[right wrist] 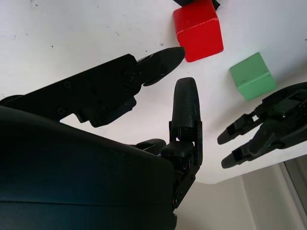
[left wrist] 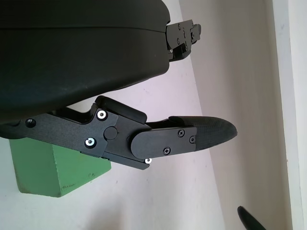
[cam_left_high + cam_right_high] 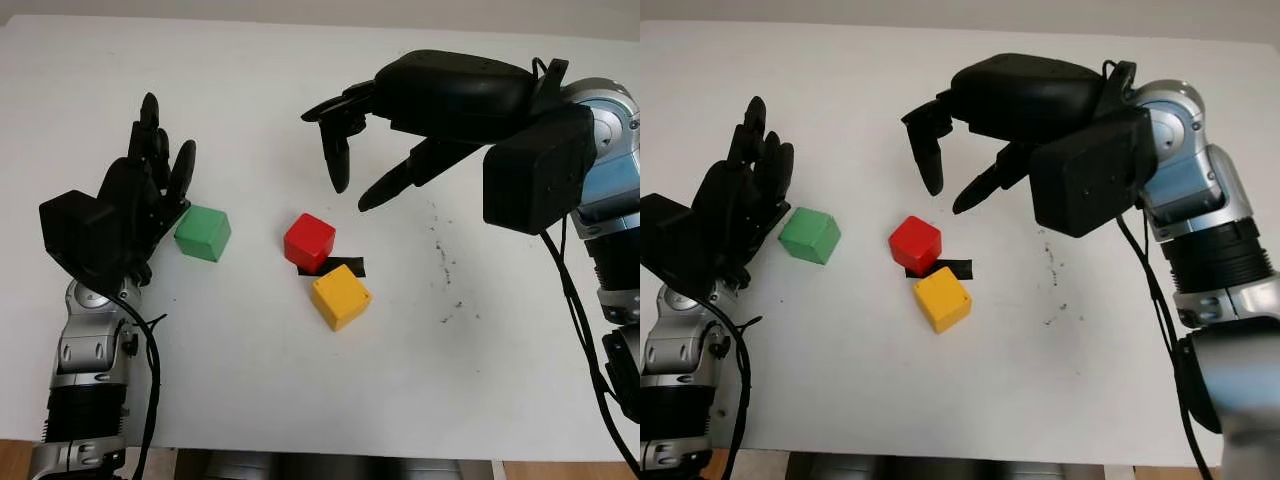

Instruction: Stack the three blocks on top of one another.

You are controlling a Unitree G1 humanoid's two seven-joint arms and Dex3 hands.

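From the head cameras, the white bench (image 3: 250,380) carries a green block (image 3: 203,232) at left, a red block (image 3: 309,242) in the middle and a yellow block (image 3: 340,296) just nearer, a small gap away from it beside a black tape mark (image 3: 345,266); the right robot hand (image 3: 350,150) hangs open above and beyond the red block, holding nothing; the left robot hand (image 3: 150,165) stands open just left of the green block.

In the left wrist view, the green block sits just beside the hand's fingers (image 2: 192,136); whether they touch is unclear.

In the right wrist view, the fingertips (image 1: 184,103) point towards the red block.

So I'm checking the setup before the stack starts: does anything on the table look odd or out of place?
Only small things: a strip of black tape lies between the red block and yellow block, and dark specks mark the white table to their right. The green block sits flat.
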